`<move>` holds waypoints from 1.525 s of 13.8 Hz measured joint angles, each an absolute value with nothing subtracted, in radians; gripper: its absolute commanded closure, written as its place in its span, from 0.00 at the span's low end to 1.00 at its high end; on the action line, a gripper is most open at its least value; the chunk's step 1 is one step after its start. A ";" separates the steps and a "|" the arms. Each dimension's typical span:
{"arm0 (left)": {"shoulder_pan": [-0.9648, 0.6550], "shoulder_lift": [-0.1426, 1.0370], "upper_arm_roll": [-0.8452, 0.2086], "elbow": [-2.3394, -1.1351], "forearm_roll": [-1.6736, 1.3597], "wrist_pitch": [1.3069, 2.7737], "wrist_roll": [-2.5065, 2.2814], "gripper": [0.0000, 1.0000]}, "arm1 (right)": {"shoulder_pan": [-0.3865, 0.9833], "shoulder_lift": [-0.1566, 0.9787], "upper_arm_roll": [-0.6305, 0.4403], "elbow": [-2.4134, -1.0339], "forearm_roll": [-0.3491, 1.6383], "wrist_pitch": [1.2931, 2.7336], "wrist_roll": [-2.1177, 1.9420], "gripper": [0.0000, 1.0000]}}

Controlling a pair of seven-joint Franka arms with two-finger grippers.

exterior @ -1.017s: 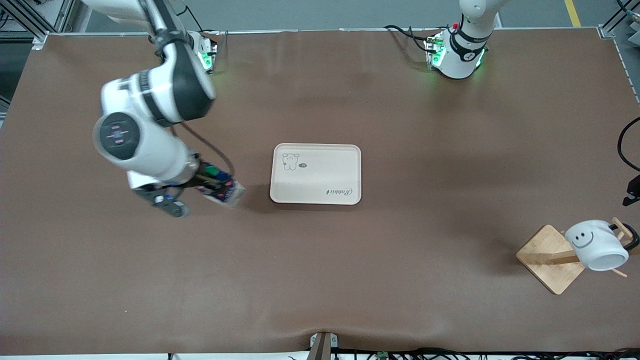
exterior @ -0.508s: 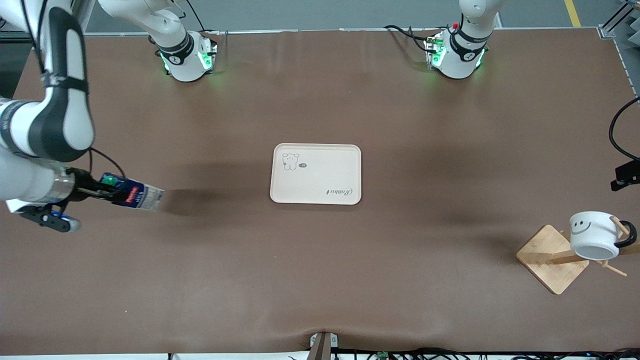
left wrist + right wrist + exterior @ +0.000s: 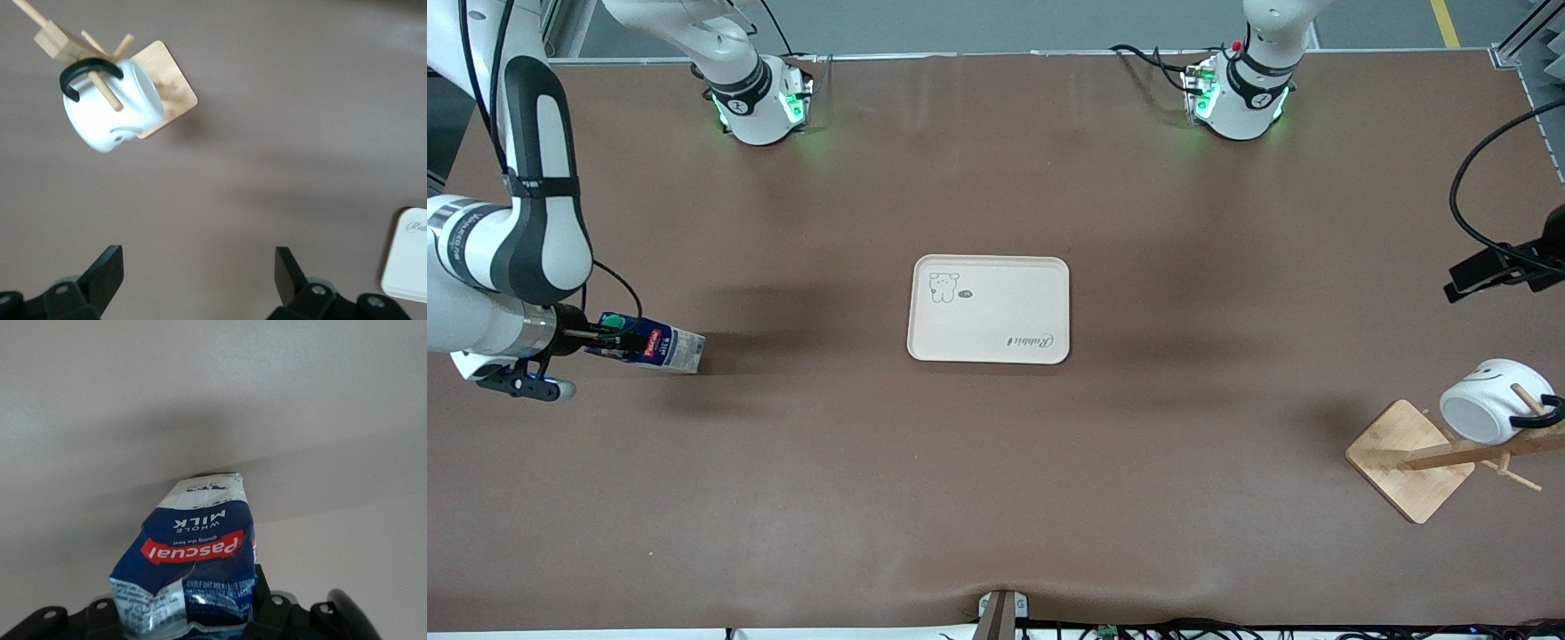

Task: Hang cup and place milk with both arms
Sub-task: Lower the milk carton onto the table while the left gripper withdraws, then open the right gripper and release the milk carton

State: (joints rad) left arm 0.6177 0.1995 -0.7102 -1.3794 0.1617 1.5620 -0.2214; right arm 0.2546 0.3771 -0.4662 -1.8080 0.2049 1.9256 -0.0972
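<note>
The cup point(image 3: 1487, 411), white with a black handle, hangs by its handle on a peg of a wooden rack point(image 3: 1405, 458) at the left arm's end of the table. In the left wrist view the cup point(image 3: 110, 110) hangs on the rack point(image 3: 167, 93). My left gripper point(image 3: 1465, 283) is open and empty in the air near the rack, with bare table between its fingertips point(image 3: 107, 270). My right gripper point(image 3: 605, 342) is shut on the milk point(image 3: 654, 347), held tilted over the table at the right arm's end. The milk's blue label shows in the lower middle of the right wrist view point(image 3: 193, 547).
A cream tray point(image 3: 989, 308) with a small drawing lies flat in the middle of the table, and its corner shows in the left wrist view point(image 3: 407, 257). The two arm bases stand along the edge farthest from the front camera. A black cable loops above the left gripper.
My right arm has swung the milk away from the tray toward the right arm's end of the table. My left gripper has drawn away from the rack. The cup has swung on its peg.
</note>
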 measured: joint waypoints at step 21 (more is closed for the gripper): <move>0.069 -0.123 -0.110 -1.629 0.024 1.518 -0.151 0.00 | 0.248 0.360 -0.464 -1.643 0.206 1.948 -0.160 0.00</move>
